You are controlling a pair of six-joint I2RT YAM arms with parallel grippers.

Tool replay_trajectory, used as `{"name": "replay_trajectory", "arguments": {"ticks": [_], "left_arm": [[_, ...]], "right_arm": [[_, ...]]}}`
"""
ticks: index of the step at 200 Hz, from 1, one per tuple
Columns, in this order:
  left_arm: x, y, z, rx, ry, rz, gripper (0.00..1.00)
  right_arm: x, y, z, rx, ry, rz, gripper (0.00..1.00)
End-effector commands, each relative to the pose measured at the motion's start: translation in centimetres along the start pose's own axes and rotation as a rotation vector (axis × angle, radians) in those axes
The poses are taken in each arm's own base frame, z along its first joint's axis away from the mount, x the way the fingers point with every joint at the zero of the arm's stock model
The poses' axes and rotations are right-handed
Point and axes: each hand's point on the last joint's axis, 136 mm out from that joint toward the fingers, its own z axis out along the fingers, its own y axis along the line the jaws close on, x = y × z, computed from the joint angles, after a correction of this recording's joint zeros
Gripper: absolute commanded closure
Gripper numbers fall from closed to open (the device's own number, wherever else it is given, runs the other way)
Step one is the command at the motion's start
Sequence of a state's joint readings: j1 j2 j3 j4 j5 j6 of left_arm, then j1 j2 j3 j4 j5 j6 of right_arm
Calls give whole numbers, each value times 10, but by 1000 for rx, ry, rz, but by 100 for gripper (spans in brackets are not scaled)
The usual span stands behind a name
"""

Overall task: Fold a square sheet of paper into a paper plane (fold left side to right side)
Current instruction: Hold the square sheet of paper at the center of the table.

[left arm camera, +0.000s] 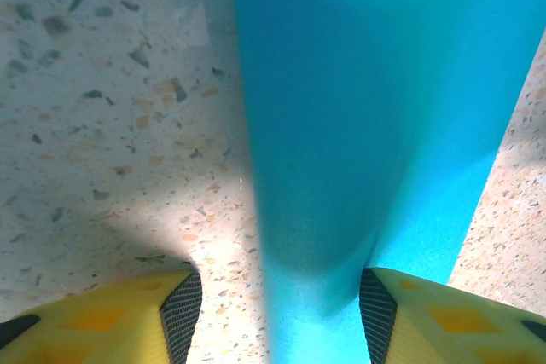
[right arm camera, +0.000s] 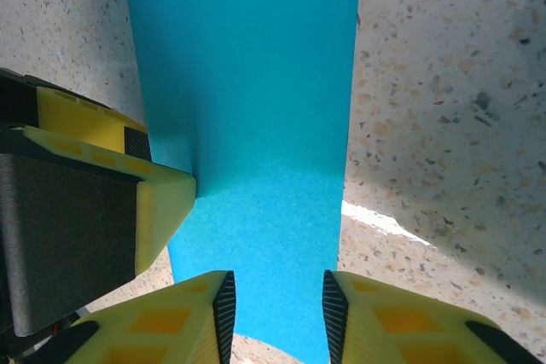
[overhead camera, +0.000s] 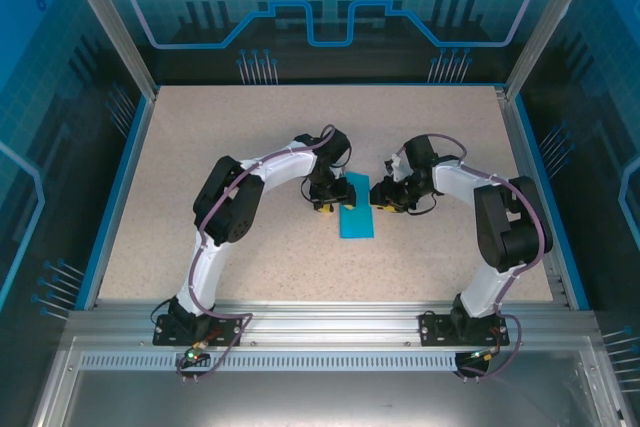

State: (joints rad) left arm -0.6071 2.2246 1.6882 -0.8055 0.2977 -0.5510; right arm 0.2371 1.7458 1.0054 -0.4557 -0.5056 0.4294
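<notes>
The square sheet of paper (overhead camera: 357,209) sits centre of the surface (overhead camera: 250,137) as a narrow strip, long axis near-to-far; left gripper (left arm camera: 277,296) jaws apart, straddling its left edge about midway along; right gripper (right arm camera: 275,296) jaws apart over the right side. You'd lift from the left; left arm's nearer.

White arms (overhead camera: 200,272) with black joints (overhead camera: 228,202), purple cables (overhead camera: 200,237) trailing — gripper fingers (left arm camera: 94,321) yellow, pads (left arm camera: 181,313) black and ribbed.
</notes>
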Motion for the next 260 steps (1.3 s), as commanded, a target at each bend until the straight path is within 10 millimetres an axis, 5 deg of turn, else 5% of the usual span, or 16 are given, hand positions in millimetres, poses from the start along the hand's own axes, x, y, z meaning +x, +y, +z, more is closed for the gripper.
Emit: {"name": "replay_trajectory", "arguments": {"ticks": [1,59,125,185,260], "left_arm": [[15,8,52,-42,75,12,42],[16,9,52,-46,76,15,43],[16,11,51,-52,75,17,43],[17,12,51,-57,76,16,43],[17,11,52,-54,77,15,43]], "right_arm": [[1,11,-1,-28,11,-3,68],[1,7,4,-11,15,11,73],[-11,-17,-30,26,-90,76,74],[-6,10,-2,-82,-17,47,81],[1,4,25,-59,49,56,84]]}}
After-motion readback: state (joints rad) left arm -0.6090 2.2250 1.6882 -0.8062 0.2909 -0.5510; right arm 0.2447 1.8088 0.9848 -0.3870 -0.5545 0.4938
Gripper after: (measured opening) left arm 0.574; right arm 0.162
